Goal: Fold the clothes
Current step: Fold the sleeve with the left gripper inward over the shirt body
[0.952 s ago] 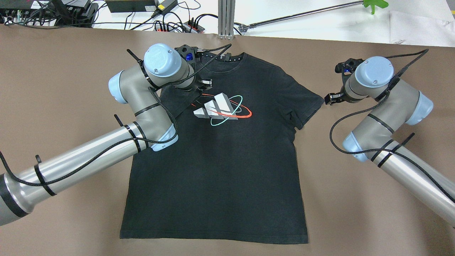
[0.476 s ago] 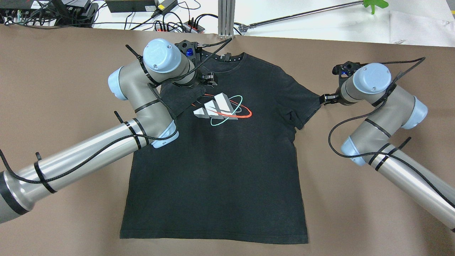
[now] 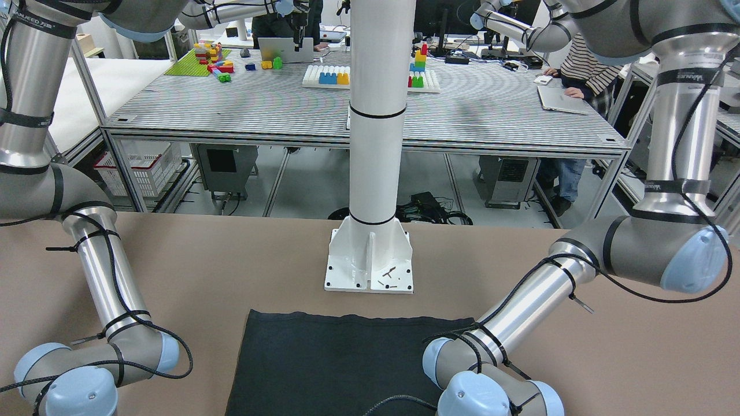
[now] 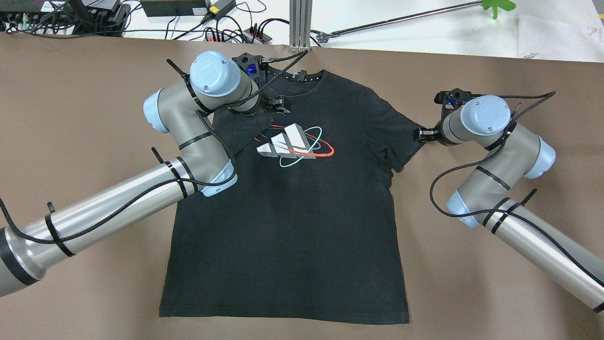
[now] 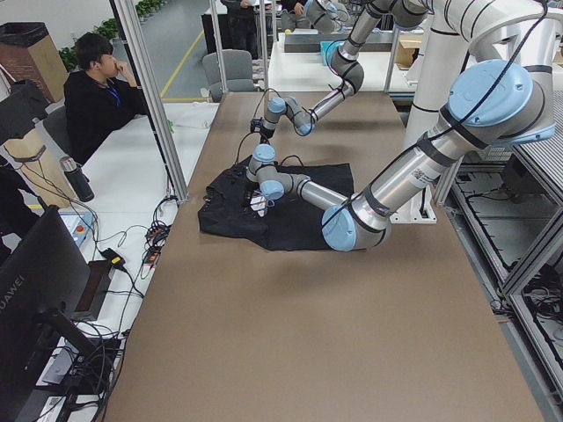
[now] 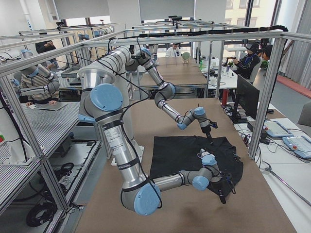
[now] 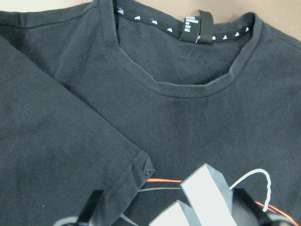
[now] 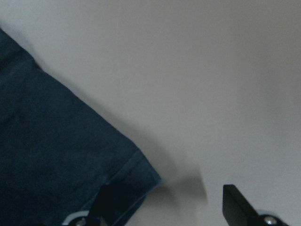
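The clothes are one black T-shirt [image 4: 292, 226] with a white, red and teal chest logo [image 4: 295, 141], lying flat on the brown table [image 4: 472, 264]. Its left sleeve [image 4: 240, 130] is folded over onto the chest. My left gripper [image 4: 278, 105] hovers open over that folded sleeve; in the left wrist view the sleeve hem [image 7: 136, 169] lies between the spread fingers of the left gripper [image 7: 167, 212]. My right gripper [image 4: 421, 135] is open at the outer edge of the right sleeve [image 4: 401, 127]. In the right wrist view one finger of the right gripper [image 8: 171, 207] is over the sleeve corner [image 8: 136, 174].
Cables and power strips [image 4: 226, 28], an aluminium post [image 4: 300, 23] and a metal rod [image 4: 401, 19] lie beyond the far edge. The white pillar's base plate [image 3: 370, 266] stands by the shirt's bottom hem. A person [image 5: 97, 88] sits beside the table.
My right gripper has moved left across the table to the right sleeve's edge. My left gripper rose slightly away from the folded sleeve, then held still. The shirt has not moved.
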